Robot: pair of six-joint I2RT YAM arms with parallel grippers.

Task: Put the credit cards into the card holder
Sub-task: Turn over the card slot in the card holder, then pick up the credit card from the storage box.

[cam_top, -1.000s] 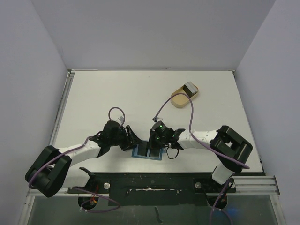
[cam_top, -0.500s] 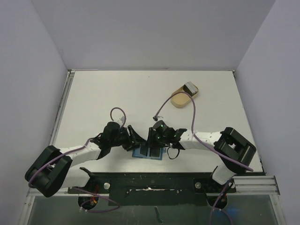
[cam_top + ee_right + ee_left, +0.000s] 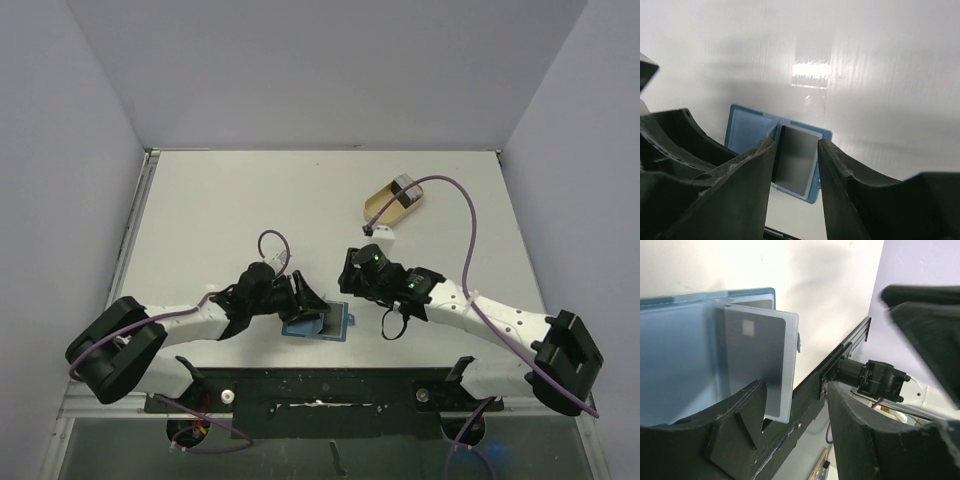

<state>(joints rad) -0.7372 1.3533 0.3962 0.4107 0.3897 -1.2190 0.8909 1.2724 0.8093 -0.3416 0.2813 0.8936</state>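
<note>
The card holder (image 3: 300, 325) lies spread open near the table's front edge, blue in the left wrist view (image 3: 675, 355) and the right wrist view (image 3: 747, 129). One grey credit card (image 3: 336, 320) (image 3: 757, 355) (image 3: 797, 155) sits on its right half, within the wallet's edge. My left gripper (image 3: 305, 303) (image 3: 797, 430) is open, one finger (image 3: 737, 422) over the holder's left half beside the card. My right gripper (image 3: 348, 297) (image 3: 795, 144) hangs open above the table, behind and to the right of the holder. Another credit card (image 3: 405, 187) rests in the tan dish.
The tan oval dish (image 3: 383, 208) stands at the back right of the table. A purple cable (image 3: 470, 240) arcs from the right wrist over that area. The black mounting rail (image 3: 320, 385) runs right in front of the holder at the near edge.
My right gripper opened, let go of the card and drew back to the right. My left gripper slid right over the holder's left half. The card stays on the holder.
</note>
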